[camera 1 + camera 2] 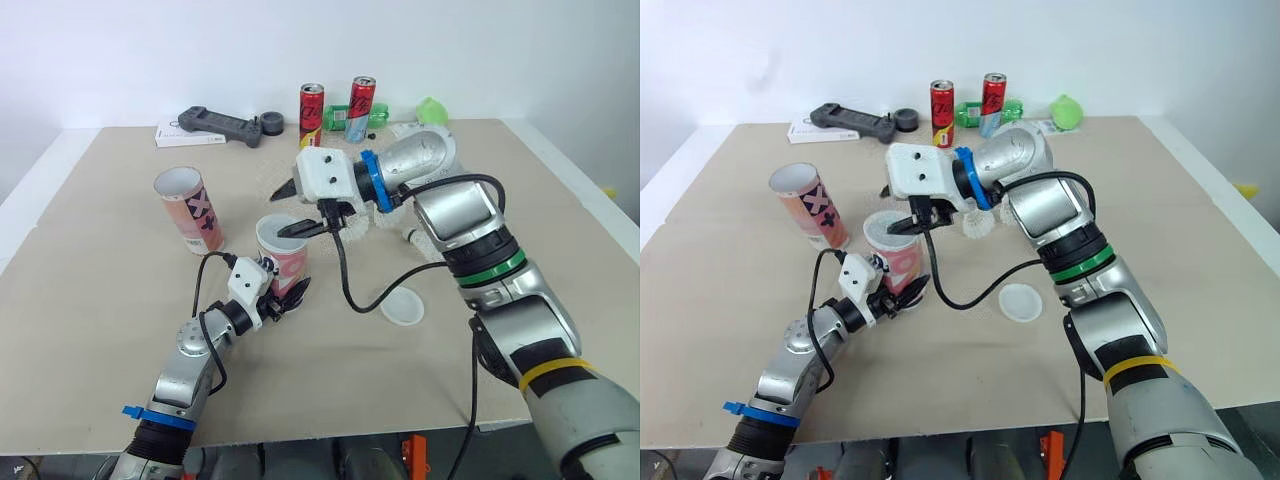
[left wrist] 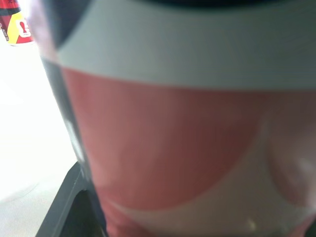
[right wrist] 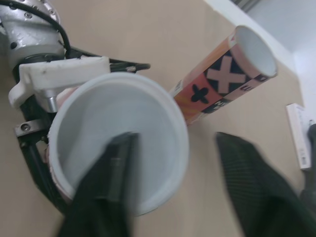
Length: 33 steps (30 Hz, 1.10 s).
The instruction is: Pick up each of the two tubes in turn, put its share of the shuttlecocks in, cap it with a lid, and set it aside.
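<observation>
My left gripper (image 1: 277, 296) is shut on the lower part of a pink and white tube (image 1: 283, 255), holding it upright with its mouth open. The pink wall of this tube (image 2: 168, 148) is pressed close to the left wrist camera. My right gripper (image 1: 292, 208) hovers open over the mouth; one finger (image 3: 108, 182) is above the tube's white inside (image 3: 98, 128) and the other is outside the rim. Nothing is between its fingers. A second tube (image 1: 190, 208) with X marks stands at the left. White shuttlecocks (image 1: 978, 226) lie behind my right wrist. A round white lid (image 1: 402, 308) lies on the table.
Two red cans (image 1: 312, 108) stand at the back, with a green object (image 1: 432, 110) beside them. A black controller (image 1: 215, 125), a tape roll (image 1: 272, 124) and a white booklet (image 1: 170, 135) lie at the back left. The beige table (image 1: 100, 330) spreads wide in front.
</observation>
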{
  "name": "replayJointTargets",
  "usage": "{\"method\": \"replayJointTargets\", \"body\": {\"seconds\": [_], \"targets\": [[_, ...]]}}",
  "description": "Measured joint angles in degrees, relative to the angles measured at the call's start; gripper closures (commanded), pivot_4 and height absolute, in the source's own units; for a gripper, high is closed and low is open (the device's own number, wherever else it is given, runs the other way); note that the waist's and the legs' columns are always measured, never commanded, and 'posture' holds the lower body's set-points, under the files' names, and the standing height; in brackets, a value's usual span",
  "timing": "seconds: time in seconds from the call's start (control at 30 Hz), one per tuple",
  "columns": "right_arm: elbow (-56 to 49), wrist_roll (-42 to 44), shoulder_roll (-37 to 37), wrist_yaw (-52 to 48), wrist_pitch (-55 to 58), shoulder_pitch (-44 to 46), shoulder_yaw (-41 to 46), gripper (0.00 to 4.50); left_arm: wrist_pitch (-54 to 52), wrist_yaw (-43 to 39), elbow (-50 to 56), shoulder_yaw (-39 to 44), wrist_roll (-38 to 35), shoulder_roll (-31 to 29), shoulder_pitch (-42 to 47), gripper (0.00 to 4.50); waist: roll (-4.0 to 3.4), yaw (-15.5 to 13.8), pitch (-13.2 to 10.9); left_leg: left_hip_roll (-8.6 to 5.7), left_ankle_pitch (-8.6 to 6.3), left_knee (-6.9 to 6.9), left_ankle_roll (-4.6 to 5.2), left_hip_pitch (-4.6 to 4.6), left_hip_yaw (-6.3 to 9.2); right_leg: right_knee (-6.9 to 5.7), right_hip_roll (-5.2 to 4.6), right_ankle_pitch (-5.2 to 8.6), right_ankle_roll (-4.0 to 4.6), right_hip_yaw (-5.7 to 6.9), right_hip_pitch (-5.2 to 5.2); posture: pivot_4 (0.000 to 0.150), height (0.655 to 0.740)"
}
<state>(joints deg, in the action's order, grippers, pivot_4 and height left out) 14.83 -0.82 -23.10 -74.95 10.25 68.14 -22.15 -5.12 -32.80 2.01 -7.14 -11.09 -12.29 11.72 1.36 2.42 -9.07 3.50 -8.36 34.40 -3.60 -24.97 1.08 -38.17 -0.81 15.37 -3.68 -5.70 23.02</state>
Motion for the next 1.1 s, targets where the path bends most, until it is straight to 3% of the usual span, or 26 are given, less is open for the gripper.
{"method": "replayJointTargets", "body": {"seconds": [0.03, 0.13, 0.23, 0.33, 0.47, 0.9, 1.1], "targets": [[0.2, 0.1, 0.3, 0.2, 0.2, 0.3, 0.4, 0.04, 0.0, 0.0, 0.0, 0.0, 0.0, 0.0, 0.0, 1.73, 0.0, 0.0, 0.0, 0.0, 0.0, 0.0, 0.0, 0.0, -0.01, 0.0, 0.0, 0.0, -0.01, -0.01, 0.0, 0.15, 0.74], [1.0, 0.7, 0.5, 0.2, 1.2, 0.9, 0.8, 0.21, 0.1, 0.0, 0.0, 0.0, 0.0, 0.0, 0.0, 1.73, 0.0, 0.0, 0.0, 0.0, 0.0, 0.0, 0.0, -0.01, 0.01, 0.0, 0.0, -0.01, -0.01, 0.02, 0.0, 0.15, 0.74], [1.3, 1.8, 0.5, -0.8, 2.8, 0.9, 0.8, 1.31, 0.1, 0.0, -0.1, 0.1, -0.1, 0.0, 0.1, 1.73, 0.0, 0.0, 0.0, 0.0, 0.0, 0.0, 0.0, -0.03, 0.01, 0.0, 0.0, -0.02, -0.01, 0.0, 0.03, 0.15, 0.74], [1.3, 4.0, 0.4, -1.8, 4.6, 0.9, 1.6, 2.96, 0.2, -0.1, -0.3, 0.1, -0.1, 0.0, 0.2, 1.73, 0.0, 0.0, 0.0, 0.0, 0.0, 0.0, 0.0, -0.04, 0.02, 0.0, 0.0, -0.02, -0.01, 0.01, 0.04, 0.15, 0.74], [0.9, 6.6, 0.2, -3.4, 7.2, 0.9, 2.8, 4.42, 0.2, -0.1, -0.3, 0.2, -0.1, 0.0, 0.3, 1.73, -0.01, 0.0, 0.0, 0.0, 0.0, 0.0, 0.0, -0.05, 0.01, 0.0, 0.0, -0.02, -0.01, 0.0, 0.05, 0.15, 0.74], [-1.7, 3.9, 1.0, -3.3, 8.0, -2.4, -1.0, 4.42, 0.1, 0.4, -0.3, 0.1, -0.1, 0.1, 0.0, 1.73, -0.08, 0.2, 0.1, 0.02, 0.0, 0.01, 0.0, 0.04, 0.01, -0.01, 0.03, 0.05, 0.12, 0.0, 0.0, 0.15, 0.74], [-2.8, 1.4, 0.1, -3.4, 7.7, -2.7, -2.7, 4.42, -0.3, 1.1, -0.6, -0.3, 0.0, 0.2, -0.3, 1.73, -0.1, 0.2, 0.5, 0.02, -0.1, -0.04, -0.11, 0.55, -0.01, 0.01, 0.02, 0.3, 0.24, -0.02, -0.54, 0.15, 0.74]]}}
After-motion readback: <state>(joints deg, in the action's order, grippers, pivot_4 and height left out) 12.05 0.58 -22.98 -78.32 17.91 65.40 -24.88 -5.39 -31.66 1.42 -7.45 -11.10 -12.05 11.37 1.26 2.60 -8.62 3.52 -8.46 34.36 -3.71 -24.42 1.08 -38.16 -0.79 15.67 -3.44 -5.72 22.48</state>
